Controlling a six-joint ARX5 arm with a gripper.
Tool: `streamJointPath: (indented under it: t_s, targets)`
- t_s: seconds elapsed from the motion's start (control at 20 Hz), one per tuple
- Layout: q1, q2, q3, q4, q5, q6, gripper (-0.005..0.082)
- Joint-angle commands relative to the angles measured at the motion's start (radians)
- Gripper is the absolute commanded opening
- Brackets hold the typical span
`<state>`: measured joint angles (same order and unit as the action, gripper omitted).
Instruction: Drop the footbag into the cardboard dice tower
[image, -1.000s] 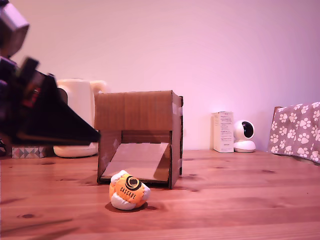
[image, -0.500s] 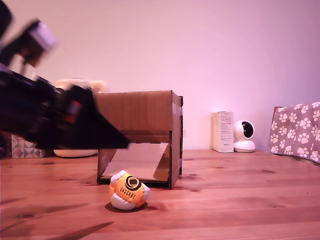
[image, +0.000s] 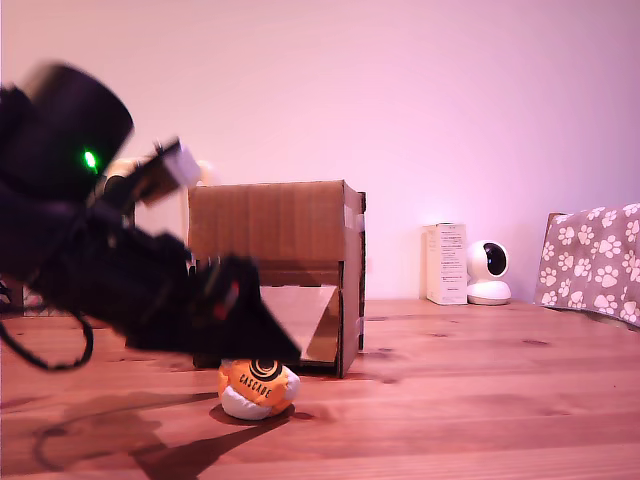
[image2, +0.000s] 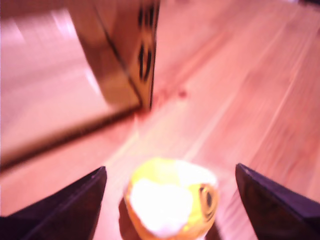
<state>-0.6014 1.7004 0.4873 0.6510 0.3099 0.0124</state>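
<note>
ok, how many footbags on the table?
1. The footbag sits on the table in front of the cardboard dice tower, between the open tool fingers. None other visible.

I see the footbag (image: 258, 387) on the table (image: 450, 400), just in front of the cardboard dice tower (image: 280, 275). My tool (image2: 170, 175) straddles it, one finger either side. Far right in the exterior view stand a small box (image: 446, 263) and camera (image: 489, 272).

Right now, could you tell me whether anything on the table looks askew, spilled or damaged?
Nothing stands out. The cardboard dice tower stands upright with its taped edges intact, the footbag sits whole on the table just in front of the tower's opening, and the gripper is open, one finger on either side of it.
</note>
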Motion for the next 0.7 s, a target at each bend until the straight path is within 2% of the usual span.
streamJointPath:
  t_s: [0.0, 0.35, 0.45, 0.6, 0.65]
  targets:
    - [-0.001, 0.029, -0.001, 0.002, 0.003, 0.022, 0.0749]
    - [-0.001, 0.042, 0.000, -0.003, 0.003, 0.023, 0.0722]
    - [-0.001, 0.042, 0.000, -0.029, 0.003, 0.023, 0.0579]
    - [-0.001, 0.041, 0.000, -0.030, -0.009, 0.022, 0.0239]
    - [-0.001, 0.040, 0.003, -0.029, -0.009, 0.022, 0.0154]
